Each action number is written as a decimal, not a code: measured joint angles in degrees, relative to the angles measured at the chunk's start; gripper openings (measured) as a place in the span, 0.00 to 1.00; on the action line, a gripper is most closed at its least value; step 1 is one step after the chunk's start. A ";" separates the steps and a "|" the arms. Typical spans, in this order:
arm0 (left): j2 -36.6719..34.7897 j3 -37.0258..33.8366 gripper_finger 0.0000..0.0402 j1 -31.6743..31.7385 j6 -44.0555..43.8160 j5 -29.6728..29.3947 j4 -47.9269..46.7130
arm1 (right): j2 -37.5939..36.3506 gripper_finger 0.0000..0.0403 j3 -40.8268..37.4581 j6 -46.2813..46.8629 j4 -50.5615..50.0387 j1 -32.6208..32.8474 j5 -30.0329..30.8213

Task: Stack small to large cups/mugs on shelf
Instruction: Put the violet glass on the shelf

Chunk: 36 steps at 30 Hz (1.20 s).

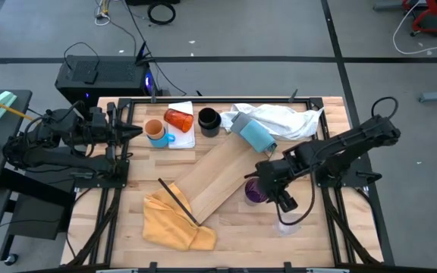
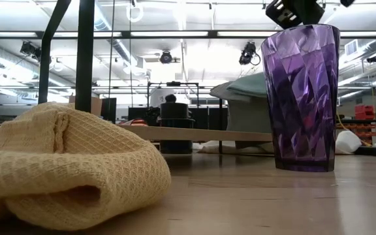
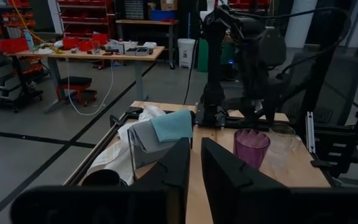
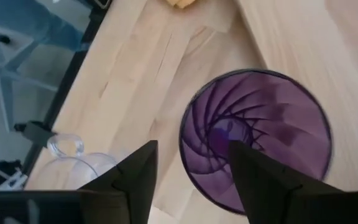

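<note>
Both arms are matte black, built of chunky rounded joint housings linked by straight tubular segments, with thin black cables looping along them. The left arm [image 1: 59,140] mounts on a black frame at the table's 9 o'clock edge, the right arm [image 1: 340,152] on a matching frame at 3 o'clock. Each gripper's fingers [image 4: 138,180] are flat, dark, wedge-shaped plates tapering toward blunt tips.

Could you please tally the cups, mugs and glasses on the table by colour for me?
Purple tumbler: 1
Orange cup: 1
Blue mug: 1
Red-orange tumbler: 1
Black mugs: 2
Clear glass: 1
Total: 7
</note>
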 joint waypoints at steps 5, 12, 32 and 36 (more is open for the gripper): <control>0.01 0.00 0.13 0.02 -0.01 -0.02 0.02 | 2.51 0.50 0.00 -1.79 -0.26 0.03 0.17; 0.01 0.00 0.13 0.01 -0.02 -0.02 0.03 | 6.45 0.49 0.00 -3.04 -0.88 0.02 0.19; 0.01 0.00 0.13 0.02 0.02 -0.02 0.04 | 7.77 0.32 0.00 -2.64 -0.80 0.02 -0.54; 0.00 0.01 0.13 0.00 0.03 -0.02 0.01 | 7.78 0.20 0.00 -3.39 -0.80 0.04 -0.69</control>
